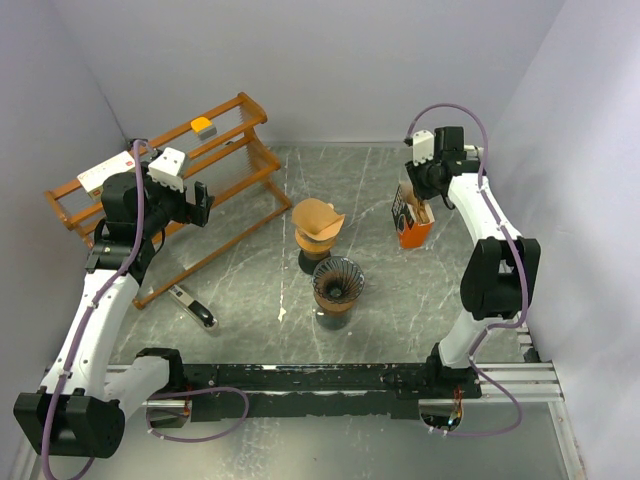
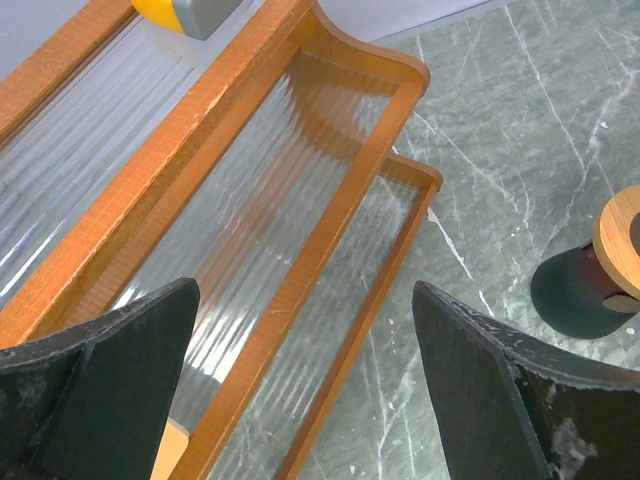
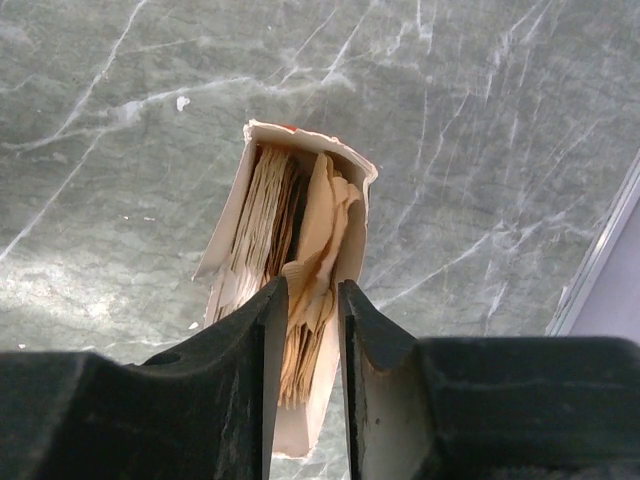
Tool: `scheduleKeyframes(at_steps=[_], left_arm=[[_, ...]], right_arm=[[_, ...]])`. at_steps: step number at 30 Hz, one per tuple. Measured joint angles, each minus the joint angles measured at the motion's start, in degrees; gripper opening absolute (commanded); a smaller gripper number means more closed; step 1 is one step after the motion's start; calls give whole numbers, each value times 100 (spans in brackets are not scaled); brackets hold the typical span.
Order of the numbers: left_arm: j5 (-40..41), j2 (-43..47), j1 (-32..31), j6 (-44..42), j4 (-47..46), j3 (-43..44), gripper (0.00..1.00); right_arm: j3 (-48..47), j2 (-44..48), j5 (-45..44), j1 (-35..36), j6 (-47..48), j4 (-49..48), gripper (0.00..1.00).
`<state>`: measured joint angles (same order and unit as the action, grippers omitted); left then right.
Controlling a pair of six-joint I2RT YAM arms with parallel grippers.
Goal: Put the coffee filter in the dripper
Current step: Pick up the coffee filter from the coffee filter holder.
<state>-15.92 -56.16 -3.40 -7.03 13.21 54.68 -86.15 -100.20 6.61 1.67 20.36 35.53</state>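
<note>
An orange pack of brown paper coffee filters stands at the right of the table. In the right wrist view its open top shows the stacked filters. My right gripper hangs over the pack, its fingers nearly together and still closing around a bunched filter. A ribbed brown dripper sits on a dark base at the table's middle. My left gripper is open and empty over the wooden rack.
A second dripper stand with a wooden collar holds a brown filter just behind the ribbed one; its edge shows in the left wrist view. The wooden rack stands at back left. A dark-handled tool lies near the rack.
</note>
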Motion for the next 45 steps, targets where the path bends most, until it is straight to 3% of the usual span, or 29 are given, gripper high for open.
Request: scheduleKeyframes(at_steps=[16, 24, 45], left_arm=[[-50, -9, 0, 0, -9, 0, 100], [-83, -11, 0, -2, -11, -2, 100], [-98, -59, 2, -2, -13, -2, 100]], right_arm=[[0, -83, 0, 0, -7, -197, 17], [0, -195, -2, 0, -20, -214, 0], [-42, 273, 11, 0, -72, -175, 0]])
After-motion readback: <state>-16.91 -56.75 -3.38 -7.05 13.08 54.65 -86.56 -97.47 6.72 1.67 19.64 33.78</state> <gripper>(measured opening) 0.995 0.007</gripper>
